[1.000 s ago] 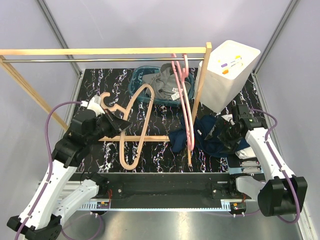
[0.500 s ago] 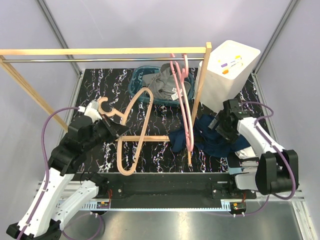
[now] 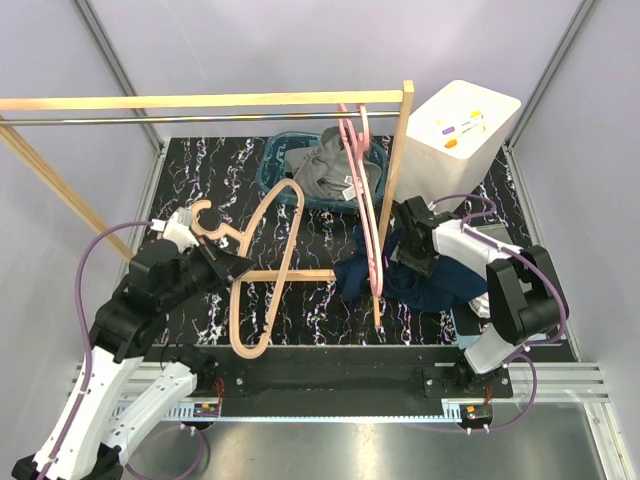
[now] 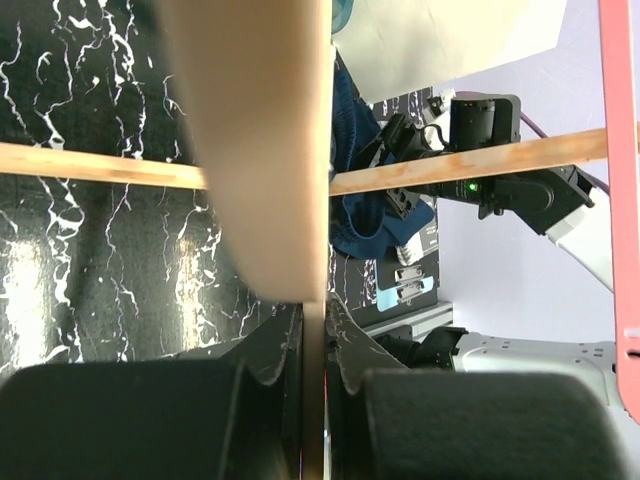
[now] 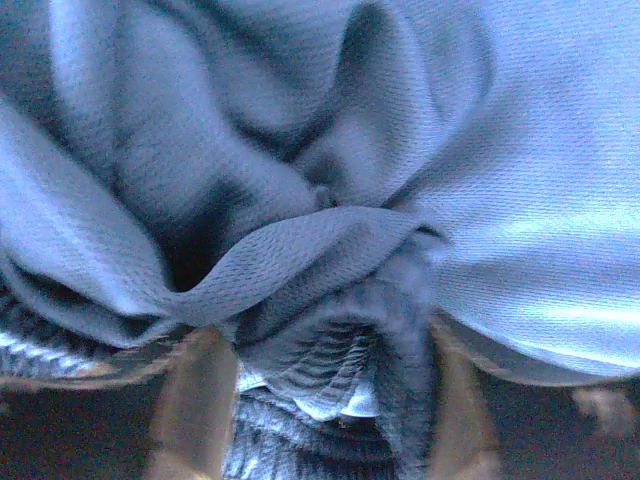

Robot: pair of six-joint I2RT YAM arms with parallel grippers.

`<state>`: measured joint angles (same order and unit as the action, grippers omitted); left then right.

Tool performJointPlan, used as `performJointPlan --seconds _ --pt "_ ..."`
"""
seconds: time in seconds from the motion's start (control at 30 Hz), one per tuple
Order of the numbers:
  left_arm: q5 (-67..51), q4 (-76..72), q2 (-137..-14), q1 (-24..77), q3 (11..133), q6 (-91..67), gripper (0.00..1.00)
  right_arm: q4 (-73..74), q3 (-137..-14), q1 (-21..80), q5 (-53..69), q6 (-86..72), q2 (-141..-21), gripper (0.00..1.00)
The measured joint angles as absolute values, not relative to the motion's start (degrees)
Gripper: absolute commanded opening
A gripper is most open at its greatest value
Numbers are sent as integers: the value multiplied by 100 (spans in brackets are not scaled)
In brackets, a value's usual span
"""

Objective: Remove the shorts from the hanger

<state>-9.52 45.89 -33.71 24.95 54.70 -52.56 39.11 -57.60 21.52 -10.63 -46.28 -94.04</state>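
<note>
Both arms are engaged: the left gripper [image 3: 222,266] clamps the bare tan hanger [image 3: 270,250]; the right gripper [image 3: 405,245] has swung inward onto the navy shorts [image 3: 440,285] lying on the table below the pink hanger [image 3: 368,200], apparently pinching a fold, ready to pull.

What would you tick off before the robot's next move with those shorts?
1. Grey shorts off any hanger, in basket: ok.
2. Left gripper clamped on tan hanger: ok.
3. Right gripper has navy shorts bunched between its fingers: ok.
4. Navy shorts free of pink hanger: ok, fabric lies on the table below it.
5. Pink hanger hooked on rail: ok.
</note>
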Motion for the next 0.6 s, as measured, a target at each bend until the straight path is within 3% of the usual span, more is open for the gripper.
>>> performJointPlan --seconds 0.03,0.07,0.13,0.17,0.2,0.6 --pt "-950 4626 -3334 2495 5470 -5256 0 3756 -5651 2167 -1026 -4624 -9323 52" --pt "-947 4668 -3299 2495 5470 -5258 0 3671 -5586 2176 -1009 -4582 -9268 39" --pt "-934 4722 -3227 2495 5470 -5260 0 3402 -5424 2185 -904 -4563 -9153 24" --pt "-926 4740 -3199 2495 5470 -5260 0 3332 -5389 2191 -873 -4493 -9115 8" --pt "-921 4753 -3179 2495 5470 -5260 0 3273 -5345 2204 -849 -4436 -9070 1" --pt "-851 4794 -3393 2495 5741 -5192 0 4202 -5725 2202 -910 -4156 -7852 0"
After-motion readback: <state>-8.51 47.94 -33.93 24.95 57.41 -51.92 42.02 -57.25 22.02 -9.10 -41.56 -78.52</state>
